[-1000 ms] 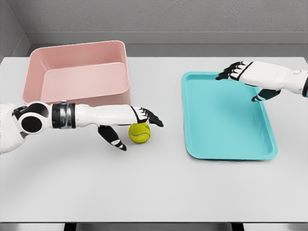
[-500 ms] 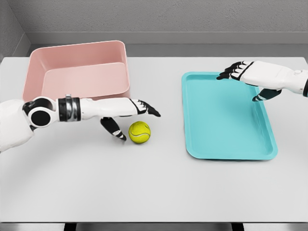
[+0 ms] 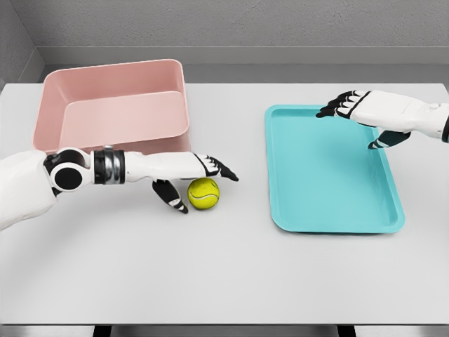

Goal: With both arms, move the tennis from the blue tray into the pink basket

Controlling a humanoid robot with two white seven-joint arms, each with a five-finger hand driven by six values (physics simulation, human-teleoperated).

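Note:
A yellow-green tennis ball (image 3: 203, 193) lies on the white table between the pink basket (image 3: 112, 105) and the blue tray (image 3: 330, 172). My left hand (image 3: 200, 179) hovers right over the ball with its fingers spread, the thumb hanging down at the ball's left side; it does not hold the ball. Above the tray's far right corner my right hand (image 3: 354, 116) is open and holds nothing. The tray has nothing in it, and the basket too.
The table's (image 3: 224, 274) front edge runs along the bottom of the view. A grey wall stands behind the table.
The left hand dipped back down over the ball and its thumb came closer to it. The ball stayed in place. The right hand barely moved.

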